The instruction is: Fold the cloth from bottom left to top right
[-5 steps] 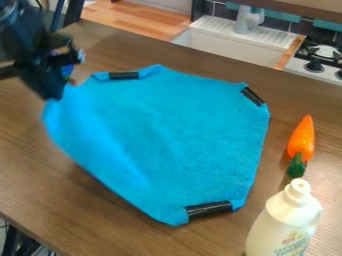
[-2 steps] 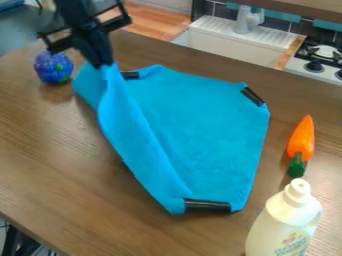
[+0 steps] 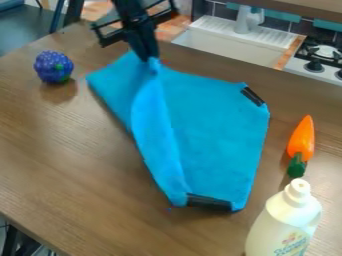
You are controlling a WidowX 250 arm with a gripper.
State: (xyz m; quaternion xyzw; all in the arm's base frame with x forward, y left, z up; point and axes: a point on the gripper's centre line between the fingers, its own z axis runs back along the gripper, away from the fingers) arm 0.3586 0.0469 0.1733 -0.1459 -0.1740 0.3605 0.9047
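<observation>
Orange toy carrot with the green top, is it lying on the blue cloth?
No, the orange carrot lies on the brown wooden table, right of the blue cloth in view.

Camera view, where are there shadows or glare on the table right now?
In the camera view, a soft shadow falls on the table just below the purple berry toy, a narrow dark one edges the left side of the blue cloth, and a faint sheen seems to lie near the toy carrot.
</observation>
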